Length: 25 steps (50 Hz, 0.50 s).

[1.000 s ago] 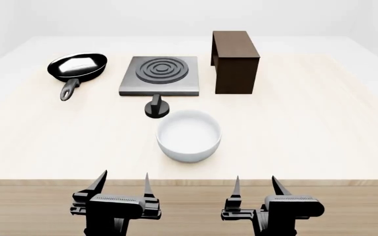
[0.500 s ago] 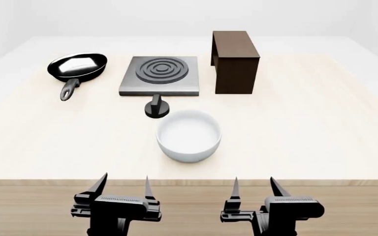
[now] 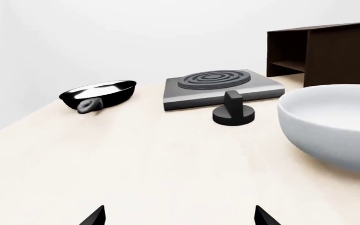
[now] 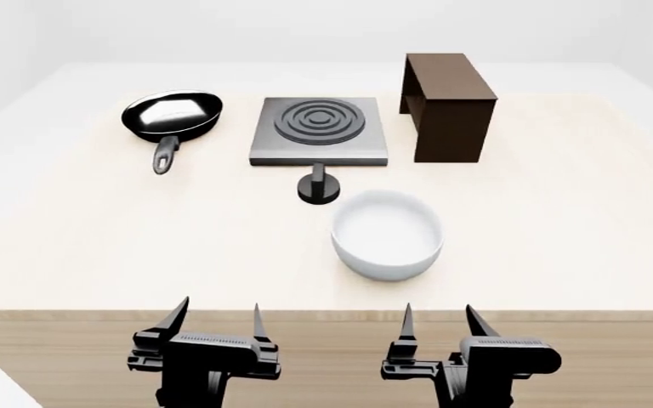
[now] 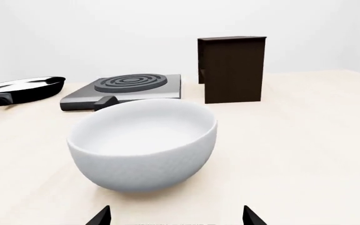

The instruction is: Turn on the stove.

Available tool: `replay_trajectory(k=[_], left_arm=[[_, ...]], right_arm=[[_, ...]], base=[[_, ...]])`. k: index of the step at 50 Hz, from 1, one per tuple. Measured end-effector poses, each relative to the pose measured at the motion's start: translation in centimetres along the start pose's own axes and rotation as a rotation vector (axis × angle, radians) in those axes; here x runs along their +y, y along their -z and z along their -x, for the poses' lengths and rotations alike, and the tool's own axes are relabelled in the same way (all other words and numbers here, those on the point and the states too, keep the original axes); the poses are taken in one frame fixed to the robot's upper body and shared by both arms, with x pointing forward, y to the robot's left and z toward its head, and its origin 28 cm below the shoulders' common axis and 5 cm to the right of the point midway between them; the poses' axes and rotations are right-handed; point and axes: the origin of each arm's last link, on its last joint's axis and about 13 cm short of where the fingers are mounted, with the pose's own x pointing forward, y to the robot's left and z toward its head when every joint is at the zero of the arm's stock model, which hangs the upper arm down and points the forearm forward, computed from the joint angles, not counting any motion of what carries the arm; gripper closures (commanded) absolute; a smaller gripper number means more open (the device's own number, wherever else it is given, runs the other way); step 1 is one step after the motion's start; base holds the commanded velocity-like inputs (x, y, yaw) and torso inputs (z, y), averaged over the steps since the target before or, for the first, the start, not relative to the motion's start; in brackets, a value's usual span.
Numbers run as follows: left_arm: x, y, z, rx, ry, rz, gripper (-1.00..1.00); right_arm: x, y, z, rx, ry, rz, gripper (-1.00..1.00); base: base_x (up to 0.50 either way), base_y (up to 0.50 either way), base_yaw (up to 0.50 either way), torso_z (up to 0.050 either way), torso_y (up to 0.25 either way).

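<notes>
The stove [image 4: 319, 130] is a flat grey square hotplate with coil rings at the far middle of the table; it also shows in the left wrist view [image 3: 221, 86] and the right wrist view [image 5: 125, 89]. Its small black knob [image 4: 319, 187] stands just in front of it, seen too in the left wrist view [image 3: 234, 110] and partly hidden behind the bowl in the right wrist view [image 5: 105, 101]. My left gripper [image 4: 218, 314] and right gripper [image 4: 438, 314] are open and empty at the table's near edge, far from the knob.
A white bowl [image 4: 387, 233] sits between the grippers and the knob, close before the right gripper [image 5: 142, 143]. A black frying pan [image 4: 171, 117] lies left of the stove. A dark brown wooden box [image 4: 449, 105] stands to its right. The table [image 4: 99, 246] is pale wood.
The head view has shifted left, so all table objects now appear further right. The grippers keep their place and stay open.
</notes>
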Motion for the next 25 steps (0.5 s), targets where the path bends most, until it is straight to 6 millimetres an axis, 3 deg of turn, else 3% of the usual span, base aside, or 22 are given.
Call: replay_trajectory(k=[25], left_arm=[[0.05, 0.11, -0.06, -0.001, -0.001, 0.000, -1.00]], right_arm=[[0.12, 0.06, 0.13, 0.004, -0.007, -0.010, -1.00]], base=[[0.00, 0.50, 0.00, 0.000, 0.000]])
